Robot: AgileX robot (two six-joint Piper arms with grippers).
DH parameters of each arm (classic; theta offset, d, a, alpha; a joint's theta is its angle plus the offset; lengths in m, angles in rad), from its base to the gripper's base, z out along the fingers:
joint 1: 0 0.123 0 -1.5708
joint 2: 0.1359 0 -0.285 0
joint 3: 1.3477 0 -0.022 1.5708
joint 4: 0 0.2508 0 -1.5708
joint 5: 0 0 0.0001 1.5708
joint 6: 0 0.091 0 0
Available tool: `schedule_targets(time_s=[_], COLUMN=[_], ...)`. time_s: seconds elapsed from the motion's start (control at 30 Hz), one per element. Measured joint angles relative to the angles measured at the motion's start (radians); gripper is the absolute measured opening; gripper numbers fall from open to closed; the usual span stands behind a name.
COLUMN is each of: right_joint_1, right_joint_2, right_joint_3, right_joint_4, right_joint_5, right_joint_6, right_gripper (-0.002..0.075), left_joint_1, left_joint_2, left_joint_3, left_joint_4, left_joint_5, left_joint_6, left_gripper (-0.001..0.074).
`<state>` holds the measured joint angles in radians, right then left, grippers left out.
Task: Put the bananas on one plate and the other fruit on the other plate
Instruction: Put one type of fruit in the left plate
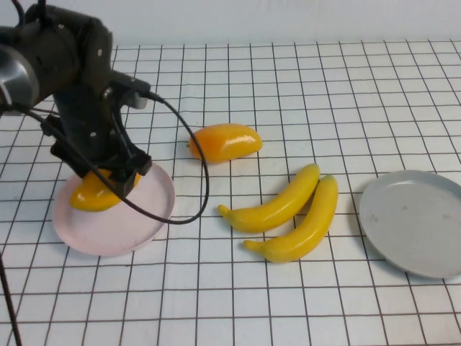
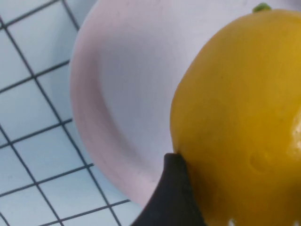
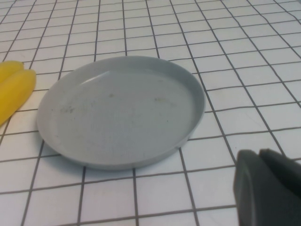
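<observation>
The left gripper (image 1: pixel 108 180) holds a mango (image 1: pixel 97 194) over the pink plate (image 1: pixel 122 227) near the table's left edge. Two bananas (image 1: pixel 288 213) lie mid-table.

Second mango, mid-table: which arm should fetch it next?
Left, probably. The left pincer is at the pink plate with the first mango between its jaws, and the second mango lies just beyond that plate. The right pincer, shut, sits by the grey plate, with the bananas between.

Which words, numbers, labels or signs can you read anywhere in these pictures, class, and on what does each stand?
None can be read: the pink plate, grey plate, bananas, both orange-yellow fruits, gridded table, left gripper and right gripper carry no readable text.
</observation>
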<state>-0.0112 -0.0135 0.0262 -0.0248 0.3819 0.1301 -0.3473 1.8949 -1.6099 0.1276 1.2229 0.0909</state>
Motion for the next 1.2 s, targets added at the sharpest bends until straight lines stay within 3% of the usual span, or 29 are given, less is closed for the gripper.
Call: schedule_targets(time_s=[0.2,0.5,0.63,0.83,1.03,1.2], right_joint_1=[0.000,0.000,0.000,0.000,0.000,0.000], right_joint_2=[0.000,0.000,0.000,0.000,0.000,0.000], right_joint_3=[0.000,0.000,0.000,0.000,0.000,0.000], right_joint_4=[0.000,0.000,0.000,0.000,0.000,0.000], right_joint_5=[0.000,0.000,0.000,0.000,0.000,0.000], right_joint_6=[0.000,0.000,0.000,0.000,0.000,0.000], right_gripper=[-0.0016,-0.0016,-0.0016,-0.0017,-0.0016,-0.0016], left_joint_1=[0.067,0.076,0.081,0.125,0.153,0.113], left_joint_2=[0.000,-0.008,-0.012,-0.016,-0.052,-0.090], left_joint_3=[0.117,0.235,0.246,0.247,0.141,-0.033], left_joint_4=[0.007,0.049,0.025,-0.085,-0.171,-0.176], left_joint_5=[-0.135,-0.255,-0.262,-0.229,-0.126,-0.121], left_joint_6=[-0.016,-0.070,0.004,0.076,0.145,0.208], left_gripper=[0.0516,0.0516,0.0515,0.0664,0.0668,0.0668])
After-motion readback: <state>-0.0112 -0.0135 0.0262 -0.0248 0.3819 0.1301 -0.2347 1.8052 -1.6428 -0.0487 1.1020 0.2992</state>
